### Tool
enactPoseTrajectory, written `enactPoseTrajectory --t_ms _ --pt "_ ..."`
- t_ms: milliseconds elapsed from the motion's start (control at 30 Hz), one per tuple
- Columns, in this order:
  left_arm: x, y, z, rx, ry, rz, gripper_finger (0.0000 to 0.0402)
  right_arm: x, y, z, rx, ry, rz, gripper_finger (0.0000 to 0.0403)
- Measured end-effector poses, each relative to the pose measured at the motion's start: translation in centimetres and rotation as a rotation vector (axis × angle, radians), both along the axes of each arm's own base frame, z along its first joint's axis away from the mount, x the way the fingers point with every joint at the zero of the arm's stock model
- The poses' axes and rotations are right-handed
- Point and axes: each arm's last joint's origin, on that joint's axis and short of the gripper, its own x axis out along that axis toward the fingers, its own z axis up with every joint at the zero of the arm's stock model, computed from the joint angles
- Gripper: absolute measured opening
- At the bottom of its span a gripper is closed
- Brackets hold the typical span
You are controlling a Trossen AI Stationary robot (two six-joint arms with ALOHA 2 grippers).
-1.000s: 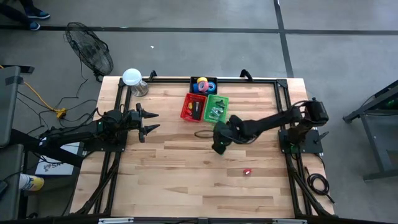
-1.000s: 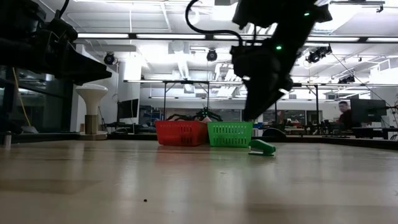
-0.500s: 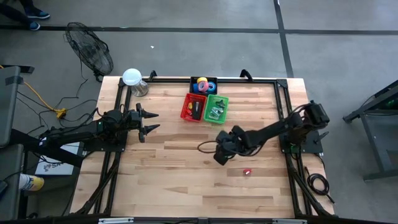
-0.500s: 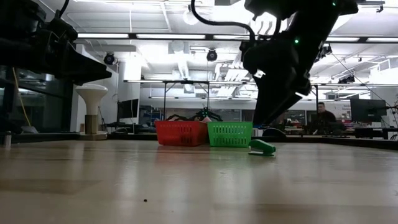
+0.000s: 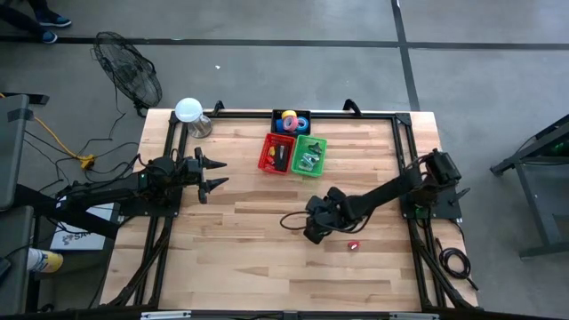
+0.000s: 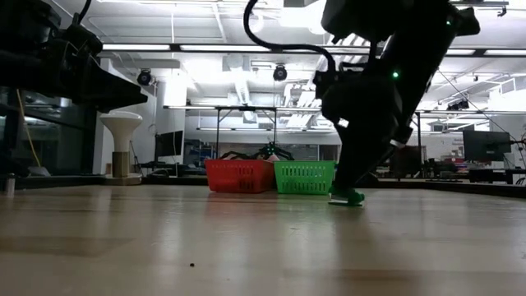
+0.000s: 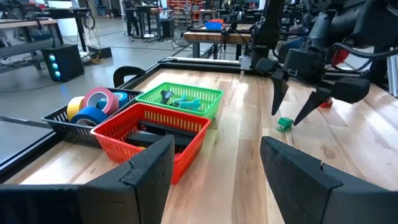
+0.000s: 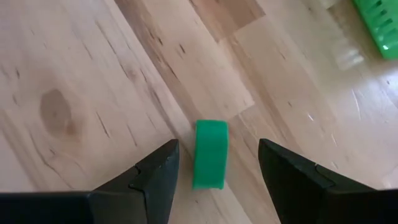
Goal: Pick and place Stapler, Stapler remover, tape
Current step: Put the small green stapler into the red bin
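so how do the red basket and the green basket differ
The red basket holds long black items; the green basket holds small green and dark pieces. In the high view the red basket sits left of the green basket, which is nearer the right claw. The right claw hangs open over a small green piece. Both baskets are slotted plastic, touching side by side.

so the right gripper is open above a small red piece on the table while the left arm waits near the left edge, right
Not quite: the piece under the open right gripper is green, not red. The right wrist view shows the small green piece on the wooden table between the spread fingers. The left arm does wait near the left edge, its left gripper open.
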Motion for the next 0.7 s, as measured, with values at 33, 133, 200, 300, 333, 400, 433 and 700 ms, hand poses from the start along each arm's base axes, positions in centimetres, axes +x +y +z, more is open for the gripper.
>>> enactPoseTrajectory --t_ms 33,133,200,300,333,400,433,700 --pt "0.0 0.0 0.0 -0.001 0.001 0.0 0.0234 0.1 0.0 -0.2 -0.001 0.002 0.0 0.0211" --pt "0.0 0.0 0.0 0.0 0.0 0.0 0.0234 0.2 0.0 -0.8 0.0 0.018 0.001 0.021" --pt "0.0 0.0 0.0 0.0 0.0 0.0 0.0234 0.2 0.1 -1.2 0.002 0.029 0.002 0.0207" --pt "0.0 0.0 0.0 0.0 0.0 0.0 0.0234 0.3 0.1 -1.4 0.01 0.033 0.005 0.0197" --pt "0.0 0.0 0.0 0.0 0.0 0.0 0.0234 0.3 0.1 -1.4 0.011 0.033 0.006 0.0192" --pt "0.0 0.0 0.0 0.0 0.0 0.0 0.0234 0.4 0.1 -1.4 0.012 0.031 0.006 0.018" --pt "0.0 0.0 0.0 0.0 0.001 0.0 0.0234 0.4 0.1 -1.4 0.014 0.029 0.005 0.0172" --pt "0.0 0.0 0.0 0.0 0.0 0.0 0.0234 0.7 -0.4 -1.4 0.043 0.028 0.022 0.0104"
